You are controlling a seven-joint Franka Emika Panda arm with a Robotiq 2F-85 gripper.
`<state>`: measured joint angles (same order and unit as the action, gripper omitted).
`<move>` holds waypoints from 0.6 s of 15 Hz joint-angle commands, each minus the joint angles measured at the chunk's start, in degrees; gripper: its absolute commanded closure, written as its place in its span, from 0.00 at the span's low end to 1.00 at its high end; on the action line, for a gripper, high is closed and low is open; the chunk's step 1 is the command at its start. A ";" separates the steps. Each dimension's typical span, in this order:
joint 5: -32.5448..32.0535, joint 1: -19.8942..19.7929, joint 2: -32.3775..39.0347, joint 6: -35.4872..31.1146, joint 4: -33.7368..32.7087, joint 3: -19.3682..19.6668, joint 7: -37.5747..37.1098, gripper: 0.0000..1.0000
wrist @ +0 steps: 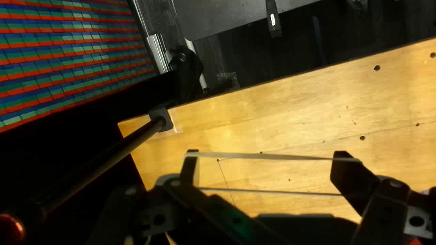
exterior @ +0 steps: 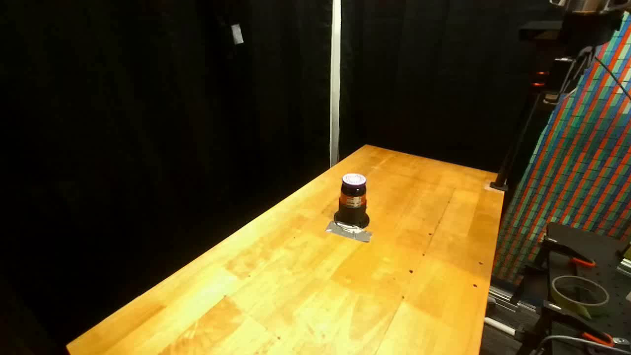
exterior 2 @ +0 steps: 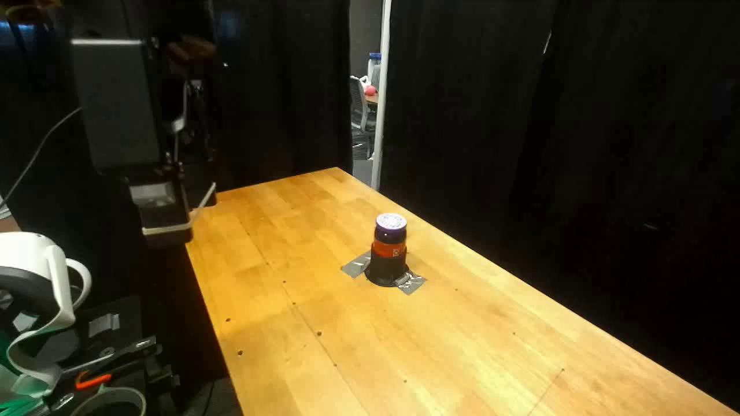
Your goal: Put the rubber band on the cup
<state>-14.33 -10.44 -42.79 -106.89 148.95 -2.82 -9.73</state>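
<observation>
The cup [exterior: 353,200] is small and dark, with a pale top and an orange lower band. It stands upright on a dark base on the wooden table in both exterior views [exterior 2: 389,247]. It is out of the wrist view. My gripper [wrist: 266,160] is open, its fingers wide apart. The pale rubber band [wrist: 262,156] is stretched around both fingers in the wrist view, with two strands spanning the gap. In an exterior view the gripper [exterior 2: 186,218] and the band [exterior 2: 167,229] are raised by the table's far side edge, well away from the cup. The gripper is hard to make out in the dark.
Grey tape [exterior: 349,231] holds the dark base to the table [exterior: 315,296]. A dark pole [wrist: 136,139] rises at a table corner. A side shelf beside the table holds a tape roll [exterior: 580,291] and a white looped object [exterior 2: 34,283]. Black curtains [exterior: 172,123] stand behind.
</observation>
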 commanded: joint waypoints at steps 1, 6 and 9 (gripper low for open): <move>-0.57 1.05 0.03 0.26 -0.23 0.82 -0.56 0.00; -0.57 1.05 -0.19 0.26 -0.38 0.82 -0.56 0.00; -1.30 2.10 5.52 0.42 -4.83 -1.09 -0.33 0.00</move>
<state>-14.42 -10.16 -42.67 -106.98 148.73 -2.82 -9.72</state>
